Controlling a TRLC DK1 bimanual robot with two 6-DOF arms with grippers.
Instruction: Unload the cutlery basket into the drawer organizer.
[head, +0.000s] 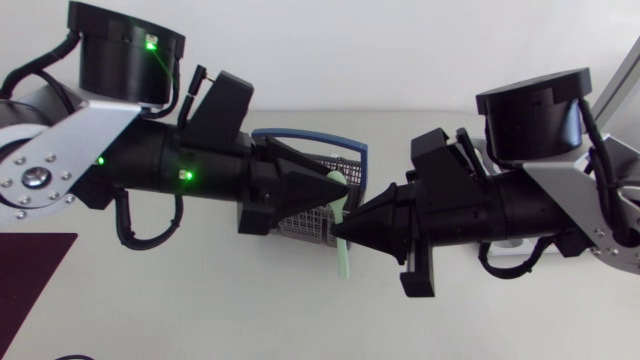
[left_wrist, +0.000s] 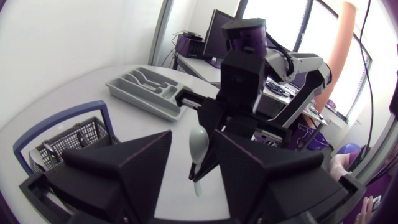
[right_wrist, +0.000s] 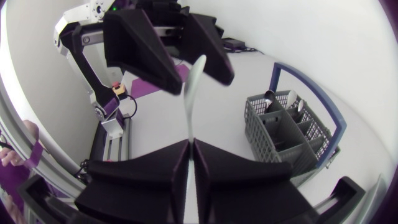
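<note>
pale-green spoon (head: 343, 258) | right pincer (head: 337, 232) clamps handle | left pincer (head: 343, 185) agape

One left hand (head: 338, 188), one right hand (head: 337, 232), one pale green spoon (head: 343, 262), one cutlery basket (head: 302, 228), one drawer organizer (left_wrist: 140, 101)

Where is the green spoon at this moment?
In the head view the spoon is near the basket, held by the right claw, its bowl between the open left claw.
</note>
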